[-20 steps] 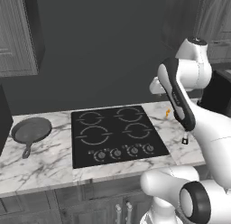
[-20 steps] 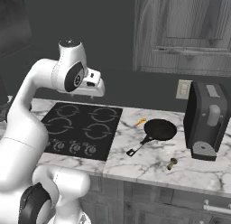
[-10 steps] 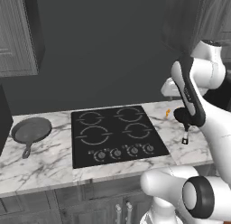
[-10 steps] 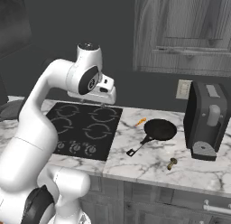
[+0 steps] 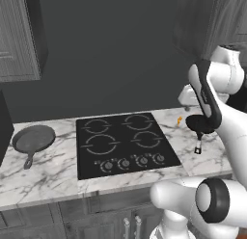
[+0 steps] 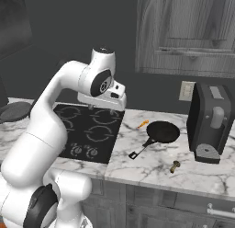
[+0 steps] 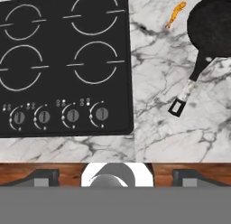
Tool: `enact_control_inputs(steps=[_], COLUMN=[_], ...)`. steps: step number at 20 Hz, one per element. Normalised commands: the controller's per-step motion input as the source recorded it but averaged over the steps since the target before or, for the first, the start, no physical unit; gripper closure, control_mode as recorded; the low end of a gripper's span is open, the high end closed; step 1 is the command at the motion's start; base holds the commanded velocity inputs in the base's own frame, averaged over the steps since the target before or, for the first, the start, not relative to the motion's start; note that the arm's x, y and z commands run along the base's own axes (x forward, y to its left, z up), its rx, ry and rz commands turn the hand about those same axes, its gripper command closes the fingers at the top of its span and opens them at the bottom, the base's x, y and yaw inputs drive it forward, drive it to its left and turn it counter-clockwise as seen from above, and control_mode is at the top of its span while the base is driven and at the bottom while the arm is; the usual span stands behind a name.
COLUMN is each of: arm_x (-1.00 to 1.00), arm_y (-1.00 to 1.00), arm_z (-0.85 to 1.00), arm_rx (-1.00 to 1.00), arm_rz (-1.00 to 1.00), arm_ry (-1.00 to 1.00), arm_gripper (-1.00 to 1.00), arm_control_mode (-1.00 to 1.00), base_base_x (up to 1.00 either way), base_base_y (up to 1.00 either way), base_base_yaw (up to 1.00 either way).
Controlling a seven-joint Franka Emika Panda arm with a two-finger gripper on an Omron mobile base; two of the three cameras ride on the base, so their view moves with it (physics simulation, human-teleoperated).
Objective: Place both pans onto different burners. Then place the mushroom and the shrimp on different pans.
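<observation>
Plainly, nothing has been placed yet: both pans sit on the marble desk (image 6: 151, 169) off the cooktop (image 5: 123, 144), so the step in hand looks like the approach to the first pan. The tool (image 7: 115, 179) hangs high above the front edge of the desk with its finger tips (image 7: 43, 177) spread wide and nothing between them. The black pan (image 7: 212, 31) lies on the marble to the right of the cooktop, its thin handle pointing toward the front edge, with the shrimp (image 7: 175, 14) just beside its rim on the cooktop side. The mushroom (image 6: 174, 166) rests nearer the front edge, in front of the coffee machine. The grey skillet (image 5: 33, 140) is well apart, on the marble left of the cooktop. All four burners (image 7: 94, 61) are bare. Next, I judge, the tool must shift right over the black pan's handle, turn to straddle it, descend and close, then carry it to a near burner.
</observation>
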Motion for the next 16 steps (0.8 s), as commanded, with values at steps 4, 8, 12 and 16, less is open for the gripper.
enact_control_inputs(steps=[4, 8, 12, 16], arm_x=[0.0, 0.02, 0.02, 0.06], arm_y=[-0.23, -0.21, -0.21, -0.19], arm_z=[-0.25, -0.24, -0.17, -0.29], arm_rx=[0.0, -0.03, -0.03, -0.03], arm_rz=[-0.01, 0.0, -0.01, -0.03], arm_ry=[0.02, 0.01, 0.04, 0.01], arm_gripper=[-1.0, -1.0, -1.0, -1.0], arm_control_mode=[-1.0, -1.0, -1.0, -1.0], base_base_x=[0.0, 0.0, 0.0, 0.0], base_base_y=[0.0, 0.0, 0.0, 0.0], base_base_yaw=[0.0, 0.0, 0.0, 0.0])
